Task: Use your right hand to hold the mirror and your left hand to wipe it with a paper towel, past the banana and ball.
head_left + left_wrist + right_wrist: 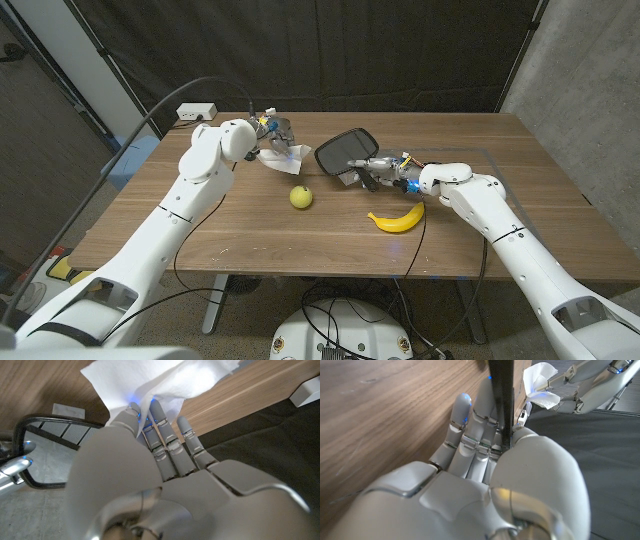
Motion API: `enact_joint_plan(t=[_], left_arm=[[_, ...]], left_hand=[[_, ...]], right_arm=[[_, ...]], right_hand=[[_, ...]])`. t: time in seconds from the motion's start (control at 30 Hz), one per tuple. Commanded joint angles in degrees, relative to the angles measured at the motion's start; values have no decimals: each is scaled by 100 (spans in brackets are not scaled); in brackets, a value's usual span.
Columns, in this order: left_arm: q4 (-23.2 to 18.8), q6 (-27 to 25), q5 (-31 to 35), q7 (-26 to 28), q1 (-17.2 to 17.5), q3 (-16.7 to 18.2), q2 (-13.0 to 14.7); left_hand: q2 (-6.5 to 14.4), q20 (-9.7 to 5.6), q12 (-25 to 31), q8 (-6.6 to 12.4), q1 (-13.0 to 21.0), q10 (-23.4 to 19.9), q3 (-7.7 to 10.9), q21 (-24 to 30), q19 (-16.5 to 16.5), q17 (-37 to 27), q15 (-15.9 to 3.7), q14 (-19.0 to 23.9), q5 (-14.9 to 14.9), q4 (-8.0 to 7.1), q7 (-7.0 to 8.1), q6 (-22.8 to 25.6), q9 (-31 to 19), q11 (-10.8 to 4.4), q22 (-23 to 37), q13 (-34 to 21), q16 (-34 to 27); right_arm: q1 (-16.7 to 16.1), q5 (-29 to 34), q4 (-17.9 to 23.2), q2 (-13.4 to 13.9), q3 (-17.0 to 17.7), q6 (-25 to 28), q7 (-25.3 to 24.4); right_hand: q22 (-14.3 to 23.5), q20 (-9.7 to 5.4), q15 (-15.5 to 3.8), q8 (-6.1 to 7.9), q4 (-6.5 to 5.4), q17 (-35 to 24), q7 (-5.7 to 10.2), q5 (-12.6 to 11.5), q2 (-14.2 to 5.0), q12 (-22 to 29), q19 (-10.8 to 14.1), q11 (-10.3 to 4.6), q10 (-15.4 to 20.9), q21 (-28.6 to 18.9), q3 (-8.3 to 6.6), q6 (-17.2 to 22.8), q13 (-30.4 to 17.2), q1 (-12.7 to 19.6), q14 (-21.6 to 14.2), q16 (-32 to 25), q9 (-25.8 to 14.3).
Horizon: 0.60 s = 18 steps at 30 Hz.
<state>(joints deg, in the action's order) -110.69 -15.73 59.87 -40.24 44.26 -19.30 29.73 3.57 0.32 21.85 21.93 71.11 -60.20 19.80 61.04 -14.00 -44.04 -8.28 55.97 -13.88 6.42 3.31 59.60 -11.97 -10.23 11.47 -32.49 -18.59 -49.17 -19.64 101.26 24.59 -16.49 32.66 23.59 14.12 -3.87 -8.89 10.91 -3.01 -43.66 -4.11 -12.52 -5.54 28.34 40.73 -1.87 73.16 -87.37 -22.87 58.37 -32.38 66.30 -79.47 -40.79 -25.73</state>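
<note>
The right hand (378, 170) is gripping the mirror (345, 150) at frame centre; the left hand (270, 132) is pinching a paper towel (282, 160) just left. A yellow ball (301, 197) and banana (396, 220) are lying below, around the middle of the table (180, 230).

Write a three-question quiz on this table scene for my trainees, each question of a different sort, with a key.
1. True or false: the right robot hand grips the mirror.
2. Multiple choice: what does the left robot hand hold? A) the banana B) the paper towel C) the ball
3. Short answer: in the head view, which lies nearer the right forearm, the ball or the banana?

Key
1. True; it grips the mirror, which stands tilted up off the table.
2. B; the white paper towel hangs from its fingers, apart from the mirror.
3. The banana.
</note>
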Motion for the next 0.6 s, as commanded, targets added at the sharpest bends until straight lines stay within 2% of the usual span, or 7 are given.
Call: enact_joint_plan(t=[0.03, 0.1, 0.17, 0.27, 0.33, 0.47, 0.6], left_arm=[[136, -139, 1455, -26, -4, -456, -18], [148, -127, 1685, -78, -5, -480, -54], [165, -102, 1846, -100, 3, -474, -103], [181, -32, 2005, -169, 12, -448, -171], [188, 40, 2048, -284, 3, -424, -210], [186, 205, 2059, -390, 5, -356, -258], [146, 100, 2470, -116, 131, -364, -348]], left_hand=[[-62, 42, -355, -236, -211, 195, -44, 31, 89, 104, -453, -160, 90, -150, 97, -440, -8, -57, -30, 222, 224], [-234, 76, -736, -478, -439, 478, -147, -77, 300, 332, -447, -364, 77, -244, 159, -864, 24, -47, -71, 471, 461], [-369, 116, -1040, -681, -659, 858, -255, -176, 432, 642, -373, -706, 26, -353, 207, -1147, 37, 101, -89, 686, 738], [-532, 218, -1201, -969, -857, 1573, -407, -419, 754, 1193, -240, -1469, -97, -462, 316, -1685, 7, 160, -112, 978, 892], [-636, 358, -1208, -1087, -1038, 2037, -557, -615, 989, 1495, -16, -2115, -181, -568, 387, -2060, -18, 199, -126, 1147, 891], [-752, 558, -1189, -1134, -1386, 3069, -887, -990, 1294, 2028, 447, -3230, -363, -796, 487, -2822, -28, 356, -129, 1489, 861], [-718, 464, -1155, -1089, -1941, 3344, -1154, -1142, 1320, 2220, 533, -3542, -383, -1141, 451, -2898, -19, 423, -128, 1649, 816]], right_arm=[[80, -30, 56, 13, -1, 409, -19], [90, -33, 49, 6, 6, 437, -32], [108, -46, 34, -3, 10, 476, -31], [125, -41, -3, -11, 5, 463, -23], [143, -39, -31, -18, 4, 472, -24], [164, -35, -116, -55, 20, 477, -58], [174, -27, -235, -134, 57, 560, -188]], right_hand=[[5, -829, -423, -9, 45, 16, -18, -17, -542, -12, 78, -199, 266, -59, -82, 54, -12, 646, 335, 24, 5], [-5, -826, -423, -9, 44, 29, -25, -13, -543, -3, 95, -215, 275, -58, -88, 54, -24, 650, 319, 23, 14], [-16, -825, -423, -9, 47, 28, -32, -8, -538, -1, 116, -211, 279, -60, -92, 56, -27, 656, 288, 6, 25], [-24, -829, -423, -8, 54, 43, -41, -4, -539, 4, 142, -209, 290, -64, -101, 57, -30, 668, 275, 6, 35], [-31, -827, -423, -7, 56, 50, -35, -1, -535, 6, 152, -211, 294, -64, -104, 61, -33, 671, 265, 3, 42], [-52, -825, -423, -5, 59, 66, -49, 7, -531, 2, 176, -204, 297, -59, -116, 65, -30, 681, 243, -2, 60], [-64, -831, -422, -7, 69, 85, -64, 11, -535, 2, 213, -196, 323, -65, -131, 63, -17, 698, 226, -3, 78]])
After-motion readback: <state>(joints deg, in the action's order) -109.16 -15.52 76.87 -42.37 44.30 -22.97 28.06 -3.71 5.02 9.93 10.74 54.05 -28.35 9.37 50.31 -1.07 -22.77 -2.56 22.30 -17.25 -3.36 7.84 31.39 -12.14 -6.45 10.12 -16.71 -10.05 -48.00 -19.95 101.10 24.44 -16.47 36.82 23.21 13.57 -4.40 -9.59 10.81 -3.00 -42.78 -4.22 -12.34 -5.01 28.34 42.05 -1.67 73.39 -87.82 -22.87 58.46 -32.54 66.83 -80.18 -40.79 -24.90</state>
